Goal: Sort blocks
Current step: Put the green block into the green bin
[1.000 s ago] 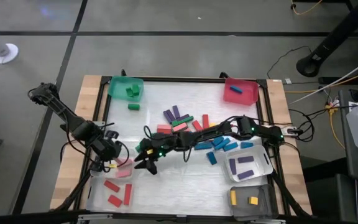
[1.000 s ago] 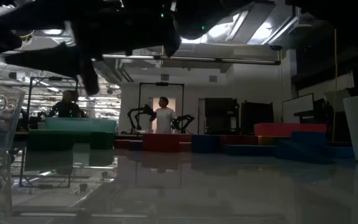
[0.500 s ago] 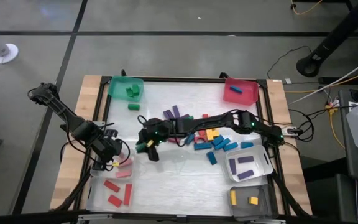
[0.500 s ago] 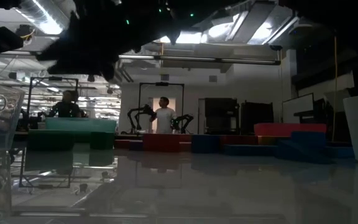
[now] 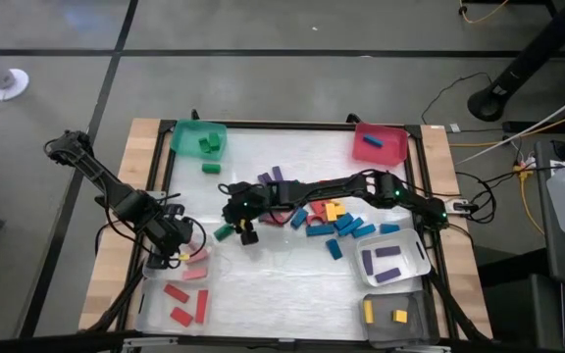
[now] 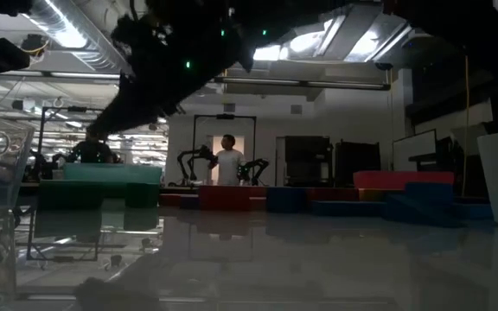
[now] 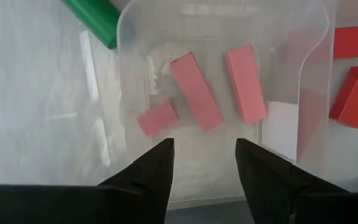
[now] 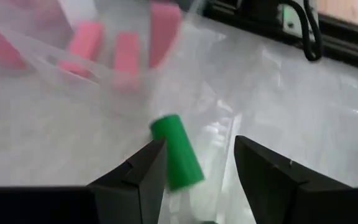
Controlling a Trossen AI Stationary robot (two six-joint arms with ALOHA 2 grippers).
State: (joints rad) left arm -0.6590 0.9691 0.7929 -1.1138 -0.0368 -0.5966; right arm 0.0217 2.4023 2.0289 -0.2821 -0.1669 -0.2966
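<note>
My left gripper (image 5: 179, 253) (image 7: 204, 142) hangs open, pointing down over the clear bin (image 7: 126, 93) at the table's near left. Three pink blocks (image 7: 194, 90) lie in one compartment of the bin and red blocks (image 7: 355, 93) in the one beside it. My right arm reaches across the table. Its gripper (image 5: 244, 235) (image 8: 201, 140) is open, just right of a green block (image 5: 224, 232) (image 8: 178, 152) lying on the table near the bin. The loose blocks (image 5: 307, 201) lie in a pile mid-table. My right gripper slants down toward the table's left. The green block's near end (image 8: 188, 177) shows right beside one finger (image 8: 151, 165). I cannot tell whether they touch. The block lies flat on the table.
A green bin (image 5: 199, 137) stands far left and a red bin (image 5: 381, 144) with a blue block far right. A clear tray (image 5: 390, 263) with purple blocks and a grey bin (image 5: 392, 316) with yellow ones stand near right. Bare table lies between the pile and the near edge.
My right gripper has gone toward the table's far edge and a little right, rolling about its own axis as it went. The green block has stayed where it lay. My left arm has kept its place over the clear bin.
</note>
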